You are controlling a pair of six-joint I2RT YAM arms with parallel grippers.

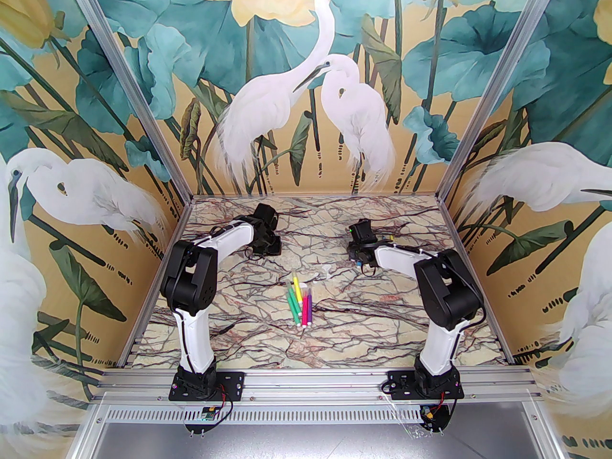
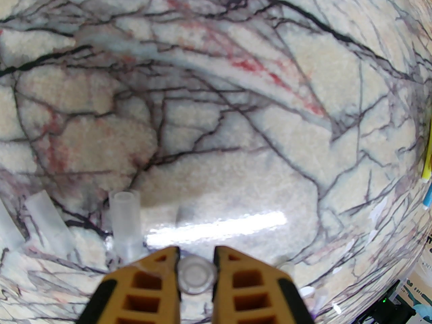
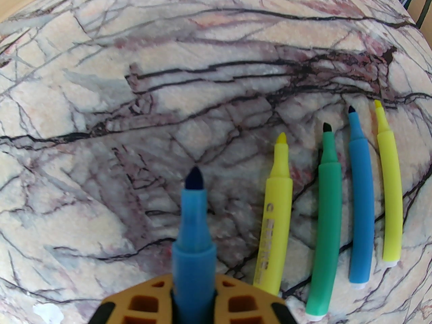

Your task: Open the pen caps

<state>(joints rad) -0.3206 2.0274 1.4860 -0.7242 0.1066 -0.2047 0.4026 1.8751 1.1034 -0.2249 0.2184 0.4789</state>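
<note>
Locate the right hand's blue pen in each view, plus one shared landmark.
Right wrist: the blue pen is at bottom centre, uncapped, clamped in the right hand.
Top external: that hand sits right of centre; the pen is too small to make out.
Left wrist: cannot tell; a blue sliver at the right edge may be another pen.
Shared landmark: the veined marble table.

Flat cream marble-print tabletop [image 3: 101,79], veined black and reddish. Beside the blue plastic felt-tip pen [image 3: 194,235] (navy tip) lie a yellow marker [image 3: 275,221], green marker [image 3: 325,231], blue marker [image 3: 361,197] and lime marker [image 3: 391,194].
</note>
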